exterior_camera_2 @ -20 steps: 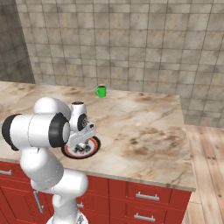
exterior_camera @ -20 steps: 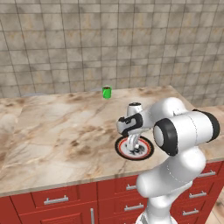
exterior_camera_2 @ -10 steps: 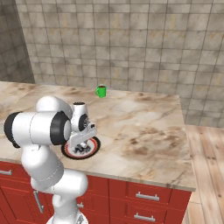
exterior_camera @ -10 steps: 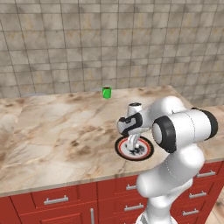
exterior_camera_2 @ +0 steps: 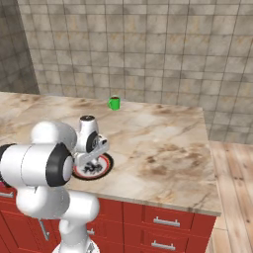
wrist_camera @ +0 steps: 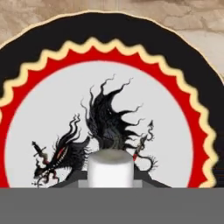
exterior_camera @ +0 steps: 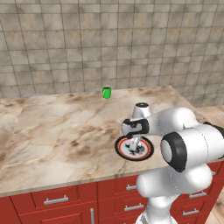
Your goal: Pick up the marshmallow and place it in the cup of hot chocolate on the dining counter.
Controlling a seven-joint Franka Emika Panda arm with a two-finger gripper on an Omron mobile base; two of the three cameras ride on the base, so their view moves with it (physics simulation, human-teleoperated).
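White marshmallow (wrist_camera: 110,168) sits on plate (wrist_camera: 26,52) right under gripper (exterior_camera: 136,148), jaws' state can't tell; pinch square & lift straight up, w/o nudging it.

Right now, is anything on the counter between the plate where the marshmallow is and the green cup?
Nothing visible: bare dining counter lies between the plate with the marshmallow and the cup of hot chocolate.

I'm looking at the marshmallow (wrist_camera: 110,168) sitting on the plate (wrist_camera: 39,52) (dragon print), counter (wrist_camera: 183,17) beyond.
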